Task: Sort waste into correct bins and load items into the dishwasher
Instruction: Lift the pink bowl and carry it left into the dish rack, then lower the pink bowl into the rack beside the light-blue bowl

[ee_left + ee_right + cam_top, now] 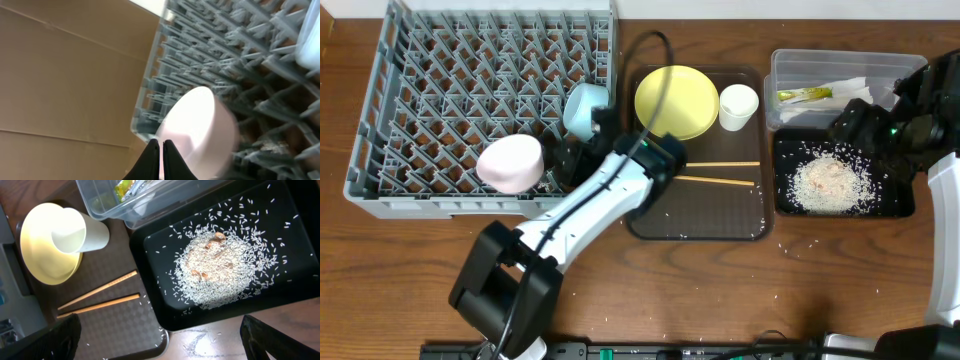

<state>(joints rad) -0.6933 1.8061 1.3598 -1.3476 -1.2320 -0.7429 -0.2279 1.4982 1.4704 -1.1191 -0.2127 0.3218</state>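
The left gripper (161, 152), clenched on the rim of the white bowl (510, 163) in the rack (440, 100), sat nearer than the wide-open right gripper (160, 335) to the chopsticks (725, 164), which lay left-to-right on the brown tray (720, 215) at centre frame.

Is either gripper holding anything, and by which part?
The white bowl is held. The left gripper is shut on the white bowl's rim; the right gripper hangs open over the black tray.
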